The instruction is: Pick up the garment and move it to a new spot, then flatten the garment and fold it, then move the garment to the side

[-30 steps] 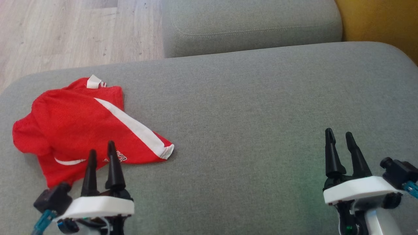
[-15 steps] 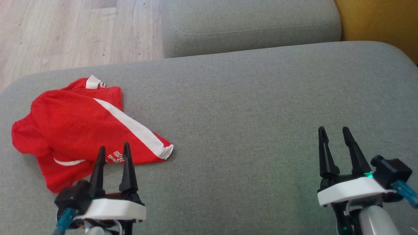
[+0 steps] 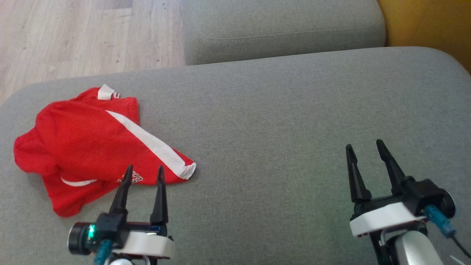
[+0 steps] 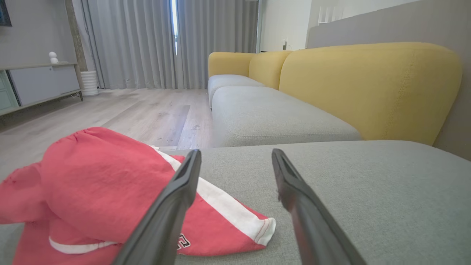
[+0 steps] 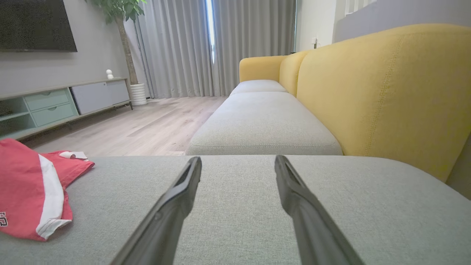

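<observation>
Spread wide, gripping nothing: left gripper [image 3: 144, 168] at near edge of crumpled red garment [image 3: 81, 140], at left end of cushion [image 3: 279, 121]; right gripper [image 3: 363, 144] likewise wide, empty, well apart.

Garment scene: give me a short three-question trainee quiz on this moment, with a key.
1. True or false: the left tool is shut on the garment.
2. Multiple choice: the right tool is A) open over bare cushion; B) shut on the garment; C) shut, holding nothing.
3. Fill in: the garment's stripe is ____.

Key: 1 false, since its jaws stand open and hold nothing; 2 A; 3 white.
</observation>
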